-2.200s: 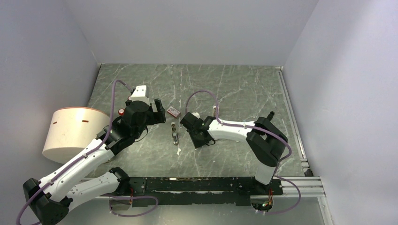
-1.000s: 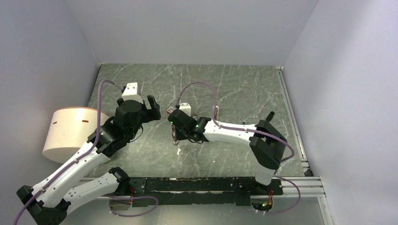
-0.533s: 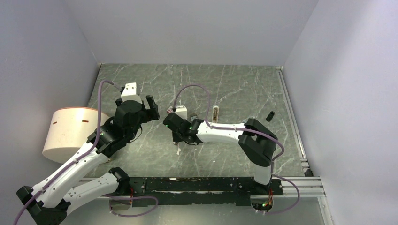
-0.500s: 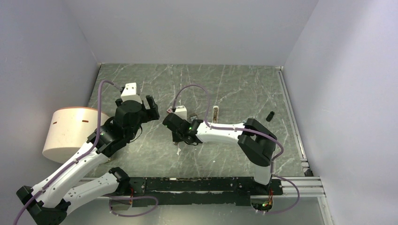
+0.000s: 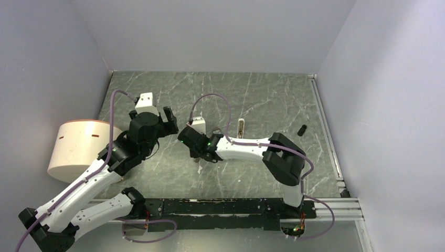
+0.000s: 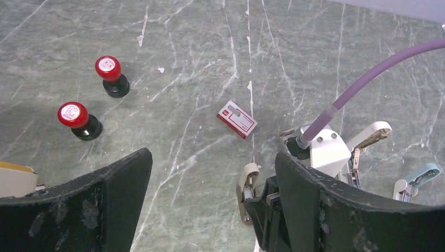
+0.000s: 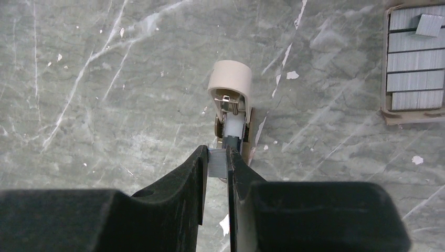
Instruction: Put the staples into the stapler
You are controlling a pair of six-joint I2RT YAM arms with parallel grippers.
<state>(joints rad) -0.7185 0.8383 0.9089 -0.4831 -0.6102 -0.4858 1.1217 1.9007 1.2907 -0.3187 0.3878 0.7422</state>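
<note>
Marble tabletop [image 5: 262, 100], and my right claw [image 7: 215, 156] has swung left these two seconds to sit over the open stapler [image 7: 230, 83], so insertion looks next. It's pinched narrow on the staples [image 7: 217, 163], held right at the stapler's near end. My left claw [image 6: 212, 178] hangs wide, empty.

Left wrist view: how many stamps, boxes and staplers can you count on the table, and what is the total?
Red-capped stamps: 2
Red-and-white box: 1
Staplers: 3 (beige stapler, white stapler, light-blue stapler)
Total: 6
</note>
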